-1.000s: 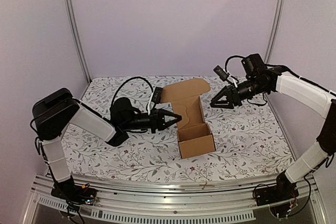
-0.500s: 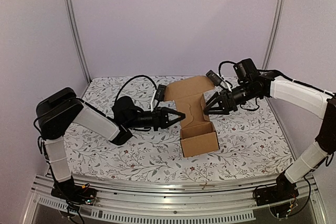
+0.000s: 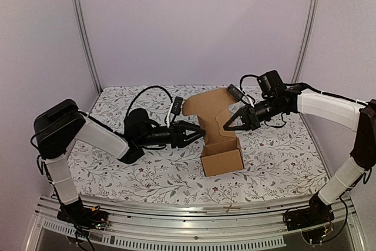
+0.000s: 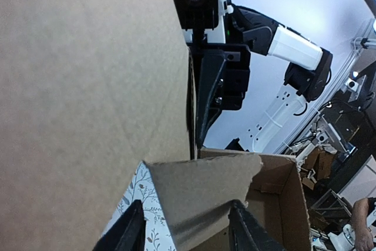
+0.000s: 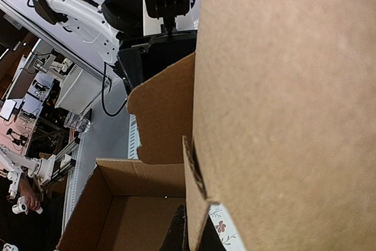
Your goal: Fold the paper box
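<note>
2 grippers meet at the box (image 3: 222,158), which is up above the table (image 3: 117,171). Its open tray lies nearest, just below and in front of both sets of jaws. At the upright panel's left edge, above the tray, the left gripper (image 3: 198,131) is released. Its fingers (image 4: 130,232) stand apart, with a side flap (image 4: 200,195) between them. Opposite, the right gripper (image 3: 227,126) is clenched tight, its tip at the right edge of the upright panel. Whether it pinches cardboard, I cannot tell. Beyond both jaws the lid (image 3: 210,104) rises, tilted away.
</note>
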`<action>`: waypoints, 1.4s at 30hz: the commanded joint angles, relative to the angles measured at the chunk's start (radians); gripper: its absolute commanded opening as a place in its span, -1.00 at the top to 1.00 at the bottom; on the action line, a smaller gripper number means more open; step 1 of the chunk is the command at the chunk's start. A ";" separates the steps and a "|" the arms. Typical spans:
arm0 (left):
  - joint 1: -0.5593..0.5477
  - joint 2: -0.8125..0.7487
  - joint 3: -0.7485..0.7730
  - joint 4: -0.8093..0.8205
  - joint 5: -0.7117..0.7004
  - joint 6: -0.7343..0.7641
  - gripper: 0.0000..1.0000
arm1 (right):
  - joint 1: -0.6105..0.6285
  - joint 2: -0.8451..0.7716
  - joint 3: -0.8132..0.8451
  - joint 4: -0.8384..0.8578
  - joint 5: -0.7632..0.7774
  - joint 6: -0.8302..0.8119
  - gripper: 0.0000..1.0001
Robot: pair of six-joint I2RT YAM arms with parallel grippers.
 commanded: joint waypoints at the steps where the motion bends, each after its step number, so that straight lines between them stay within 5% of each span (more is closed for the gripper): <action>1: 0.015 -0.216 -0.078 -0.330 -0.151 0.167 -0.93 | -0.013 -0.068 -0.016 -0.024 0.059 -0.022 1.00; 7: -0.019 -0.609 0.105 -1.353 -0.548 0.403 -0.99 | -0.059 -0.125 0.044 -0.197 0.130 -0.138 1.00; 9: -0.061 -0.790 0.142 -1.495 -0.775 0.464 -0.99 | -0.059 -0.145 0.063 -0.259 0.152 -0.193 1.00; 13: -0.062 -1.062 0.040 -1.204 -0.947 0.733 -0.98 | -0.057 -0.180 0.085 -0.334 0.163 -0.257 1.00; 19: 0.018 -0.727 0.445 -1.477 -0.865 0.888 -0.98 | -0.031 -0.177 0.101 -0.378 0.183 -0.308 1.00; 24: 0.019 -0.598 0.382 -1.292 -0.744 0.843 -0.99 | 0.011 -0.172 0.097 -0.390 0.266 -0.405 1.00; 28: 0.031 -0.594 0.184 -0.943 -0.981 0.766 -0.99 | 0.010 -0.094 0.144 -0.387 0.281 -0.431 1.00; 31: 0.112 -0.535 0.210 -1.101 -1.019 0.591 -0.98 | 0.012 -0.040 0.195 -0.409 0.265 -0.447 1.00; 36: 0.131 -0.545 0.178 -1.053 -0.611 0.677 -0.98 | 0.017 0.084 0.284 -0.450 0.228 -0.479 1.00; 42: 0.184 -0.524 0.258 -1.209 -0.034 0.822 -0.85 | 0.057 0.199 0.370 -0.568 0.242 -0.506 1.00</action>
